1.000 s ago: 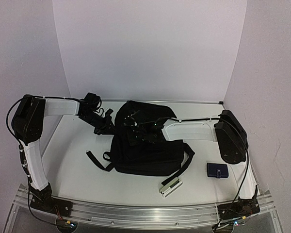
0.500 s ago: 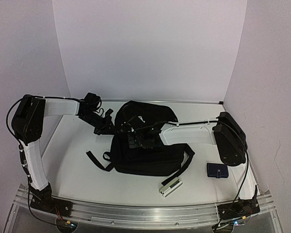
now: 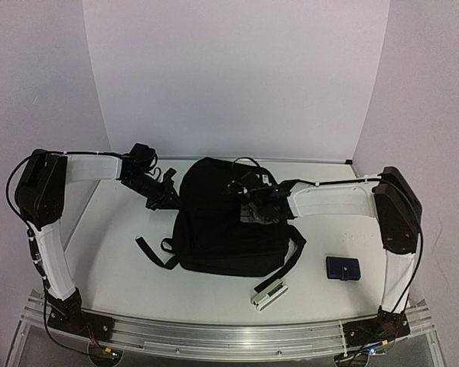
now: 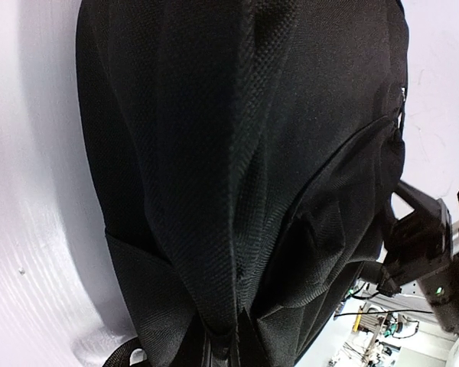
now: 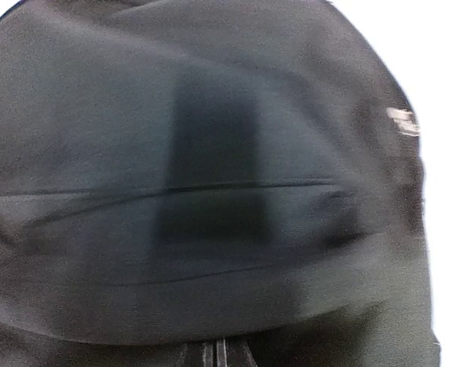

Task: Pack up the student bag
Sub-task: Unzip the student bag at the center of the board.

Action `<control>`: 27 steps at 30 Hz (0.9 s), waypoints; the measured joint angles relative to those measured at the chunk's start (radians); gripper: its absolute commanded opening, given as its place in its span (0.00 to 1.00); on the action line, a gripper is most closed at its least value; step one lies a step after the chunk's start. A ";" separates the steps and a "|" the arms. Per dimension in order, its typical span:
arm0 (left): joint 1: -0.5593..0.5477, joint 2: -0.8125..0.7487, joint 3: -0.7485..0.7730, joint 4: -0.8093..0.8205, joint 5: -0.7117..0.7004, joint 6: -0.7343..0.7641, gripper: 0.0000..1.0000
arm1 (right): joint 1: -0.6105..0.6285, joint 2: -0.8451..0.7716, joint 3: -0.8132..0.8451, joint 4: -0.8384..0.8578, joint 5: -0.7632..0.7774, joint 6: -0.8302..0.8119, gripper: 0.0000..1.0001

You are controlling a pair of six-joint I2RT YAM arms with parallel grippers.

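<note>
Watch the large soft black fabric student bag (image 3: 222,229), lying in the middle of the white table (image 3: 107,260) with straps trailing toward the near edge. Note the left gripper (image 3: 167,197) at its upper left edge, jaws together, seemingly pinching a fold of the cloth. Mind a slip there: easy with soft fabric under tension, and enough to collapse any opening. Note the right gripper (image 3: 246,197) over the upper right of the bag, jaws pressed together on nothing visible; cannot tell whether touching. Beware snagging a strap, or shoving the bag sideways against the left hold. Expect trouble finding the zip, black on black. Mind also the small dark-blue rectangular pouch (image 3: 343,267) and the flat silvery-white case (image 3: 268,294), well apart at the near right, within reach of a careless right-arm sweep
</note>
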 measured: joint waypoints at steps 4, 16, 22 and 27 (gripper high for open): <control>0.011 -0.007 0.000 -0.001 0.000 0.000 0.00 | -0.059 -0.073 -0.084 -0.014 0.002 0.020 0.00; 0.017 -0.015 0.000 -0.001 0.000 0.000 0.00 | -0.104 -0.137 -0.141 -0.016 -0.056 0.024 0.44; 0.033 -0.015 0.000 -0.002 -0.005 0.000 0.00 | -0.111 -0.253 -0.212 -0.044 -0.140 0.017 0.47; 0.039 -0.015 0.000 -0.008 -0.008 0.000 0.00 | -0.099 -0.370 -0.311 -0.019 -0.261 0.025 0.46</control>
